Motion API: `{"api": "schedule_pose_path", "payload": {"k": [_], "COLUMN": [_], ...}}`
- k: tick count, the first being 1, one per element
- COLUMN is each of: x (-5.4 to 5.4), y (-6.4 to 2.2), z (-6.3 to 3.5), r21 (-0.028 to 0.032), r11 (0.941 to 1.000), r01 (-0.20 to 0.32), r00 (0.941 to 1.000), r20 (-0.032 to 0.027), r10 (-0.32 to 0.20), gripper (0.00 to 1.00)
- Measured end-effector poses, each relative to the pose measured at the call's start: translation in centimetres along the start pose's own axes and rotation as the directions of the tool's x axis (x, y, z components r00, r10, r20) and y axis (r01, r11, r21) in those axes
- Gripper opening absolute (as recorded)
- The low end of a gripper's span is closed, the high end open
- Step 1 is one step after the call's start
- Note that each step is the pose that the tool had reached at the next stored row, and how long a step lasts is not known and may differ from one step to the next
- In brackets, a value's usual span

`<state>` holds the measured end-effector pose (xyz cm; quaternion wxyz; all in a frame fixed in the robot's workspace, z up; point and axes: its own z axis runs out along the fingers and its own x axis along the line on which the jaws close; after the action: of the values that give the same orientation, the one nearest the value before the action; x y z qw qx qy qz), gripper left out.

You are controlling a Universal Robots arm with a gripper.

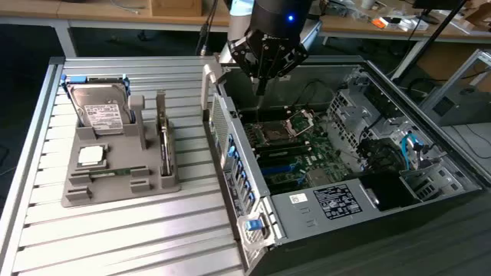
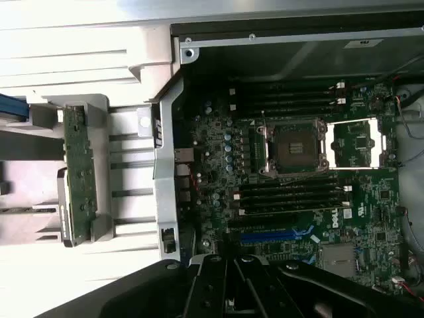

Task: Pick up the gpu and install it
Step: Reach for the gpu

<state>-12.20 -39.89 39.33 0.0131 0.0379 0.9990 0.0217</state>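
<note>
The gpu (image 1: 162,140), a thin green-brown card with a metal edge, stands on its edge in a slot of the grey holder (image 1: 115,184) on the slatted table. The wrist view shows the gpu (image 2: 79,173) in that holder, beside the case wall. My gripper (image 1: 260,91) hangs over the back part of the open computer case (image 1: 307,201), above the motherboard (image 1: 295,155) and well to the exterior view's right of the gpu. Its fingers are shut with nothing between them. In the wrist view my gripper (image 2: 232,278) is dark against the motherboard (image 2: 298,165).
In the same holder sit a silver hard drive (image 1: 103,110) with a white label, a square processor chip (image 1: 92,154) and a narrow memory stick (image 1: 117,171). The case's upright side wall (image 1: 230,149) stands between holder and motherboard. Cables and drive cages (image 1: 383,144) crowd the case's far side.
</note>
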Motion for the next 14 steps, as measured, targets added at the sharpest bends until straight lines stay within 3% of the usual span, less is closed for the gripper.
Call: {"api": "schedule_pose_path", "payload": {"k": [14], "x": [0.45], "y": [-0.03], "z": [-0.01], "r21": [0.0], "r11": [1.0], "r01": [0.0], "r00": [1.0], "r20": [0.0], "r10": [0.0], "gripper": [0.11]}}
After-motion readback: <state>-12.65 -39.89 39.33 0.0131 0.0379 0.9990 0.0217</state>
